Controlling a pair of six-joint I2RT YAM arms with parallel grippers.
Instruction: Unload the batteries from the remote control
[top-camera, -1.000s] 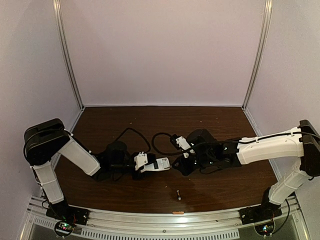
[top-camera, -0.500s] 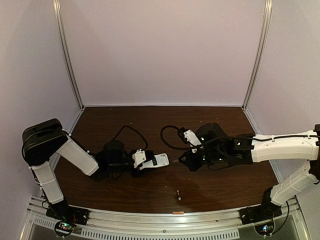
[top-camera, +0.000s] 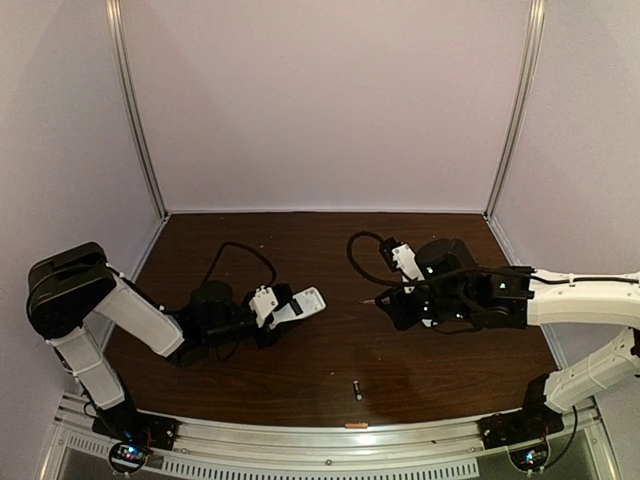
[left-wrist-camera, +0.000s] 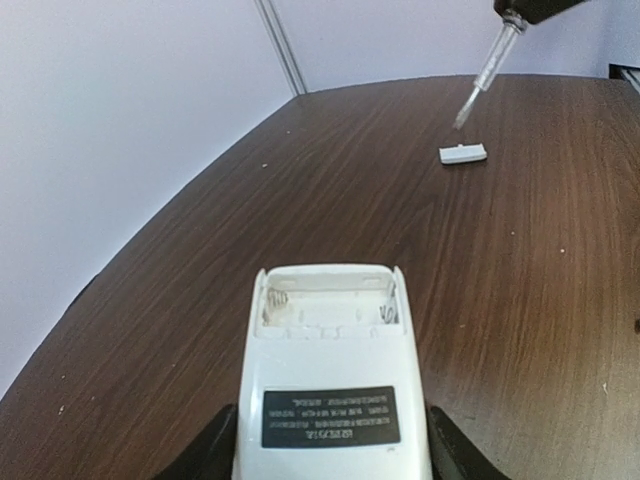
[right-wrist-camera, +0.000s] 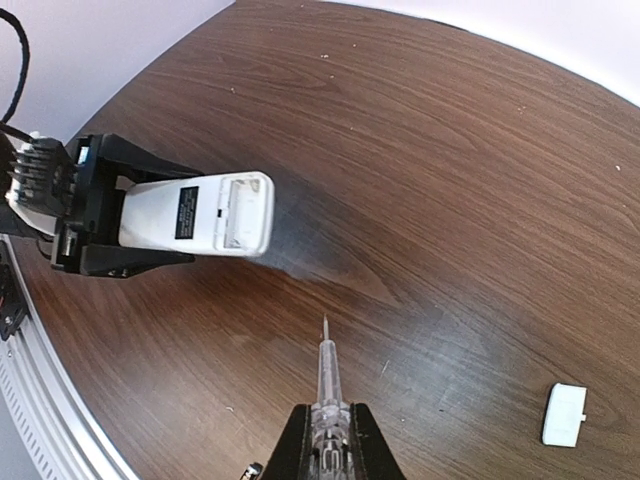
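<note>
unloading looks done: bay empty
the left gripper (left-wrist-camera: 330, 450) clamps the remote control (left-wrist-camera: 332, 385) back-up, its compartment (left-wrist-camera: 325, 305) bare; the right gripper (right-wrist-camera: 326, 440) pinches a screwdriver (right-wrist-camera: 326, 370). a dark battery (top-camera: 357, 389) lies on the table (top-camera: 300, 375); an orange speck (top-camera: 355, 425) nearer the edge may be the other.

White remote control (left-wrist-camera: 330, 400) back-up, bay open, empty; dark battery (top-camera: 357, 389), seemingly, lies well apart.
</note>
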